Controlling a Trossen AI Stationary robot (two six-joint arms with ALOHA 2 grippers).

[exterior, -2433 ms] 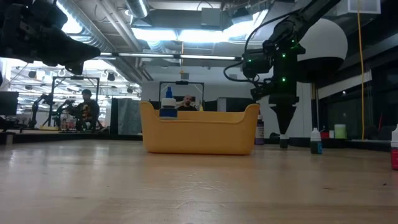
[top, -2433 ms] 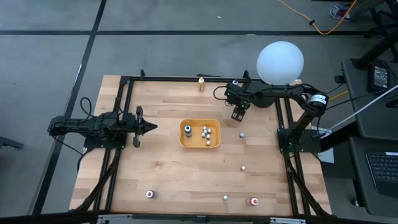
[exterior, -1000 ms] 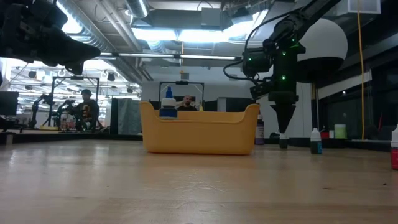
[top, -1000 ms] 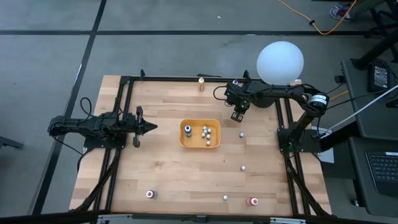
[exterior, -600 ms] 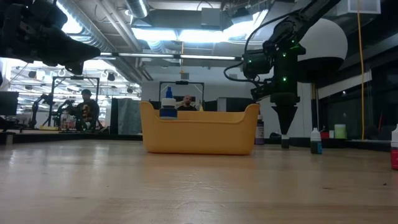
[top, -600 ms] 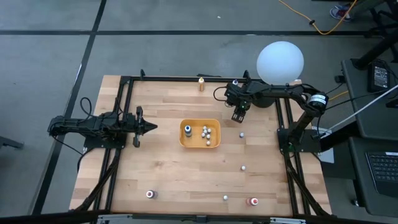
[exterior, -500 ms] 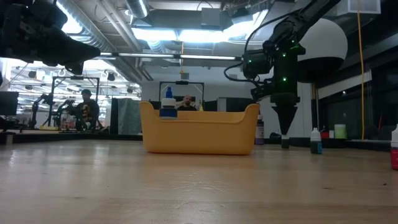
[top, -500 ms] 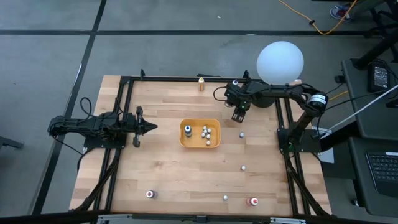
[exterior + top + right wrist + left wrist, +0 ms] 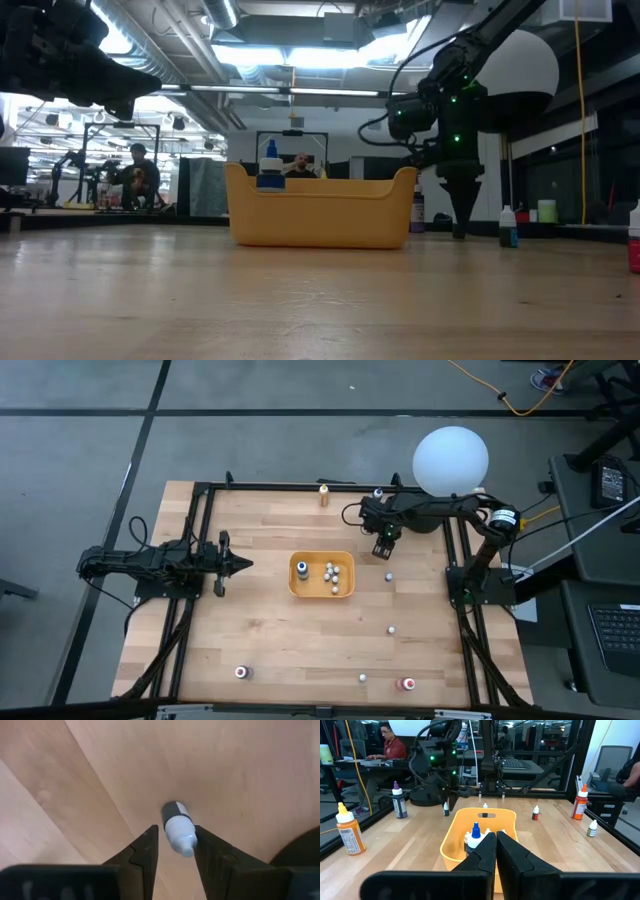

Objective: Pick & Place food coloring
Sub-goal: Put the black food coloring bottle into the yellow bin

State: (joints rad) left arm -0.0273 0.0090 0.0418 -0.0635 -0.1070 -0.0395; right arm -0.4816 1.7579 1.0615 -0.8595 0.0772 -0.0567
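Your left gripper waits over the table's left side, its tip pointing at the tray, and its fingers are pressed together on nothing. Look past them in your left wrist view: the tray sits straight ahead with a blue-capped bottle standing inside among white ones. From above, that blue-capped bottle is at the tray's left end, with a cluster of whitish bottles to its right.

Right of the tray, your right gripper points down near the tray's top right corner. In your right wrist view a small bottle with a dark body and white cap stands on the bare wood between your fingers. The jaws are spread to either side of it, each just beside the bottle, not clamped on it. The low view shows the right gripper with its tip down close to the tabletop, right of the tray.

Elsewhere, loose bottles dot the table: an orange one at the far edge, a whitish one just below your right gripper, another further toward the near edge, and along that edge one on the left, one in the middle, and a red one on the right. The white globe lamp sits beyond the right arm.
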